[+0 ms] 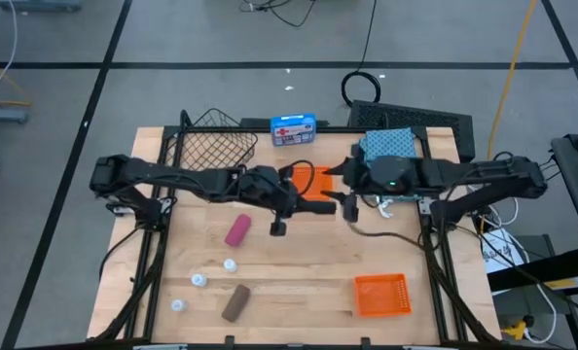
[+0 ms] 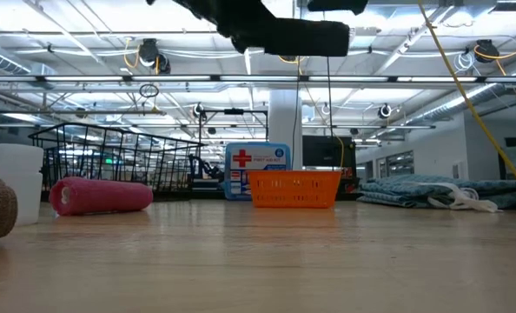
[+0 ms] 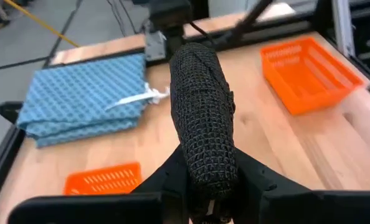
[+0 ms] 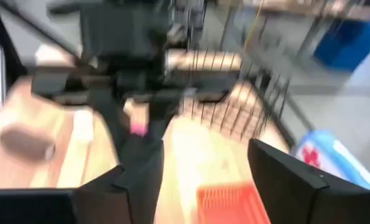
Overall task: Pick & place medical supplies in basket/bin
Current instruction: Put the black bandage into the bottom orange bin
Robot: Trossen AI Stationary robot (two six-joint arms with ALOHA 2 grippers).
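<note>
Basket (image 1: 214, 146) at bench (image 1: 299, 282) back-left, looks empty | left hand (image 1: 278, 206) mid-bench, gripping black roll (image 3: 202, 118) | right hand (image 1: 348, 207) beside it, spread, holding nothing | left out: pink roll (image 1: 237, 230), brown roll (image 1: 235, 302), three vials (image 1: 199, 280), cloth (image 1: 387, 143) | progress: first item in hand, none placed

A red cross on a white label marks the blue box (image 2: 257, 170) at the centre of the low view; its smaller lettering cannot be read. No other text is legible.
</note>
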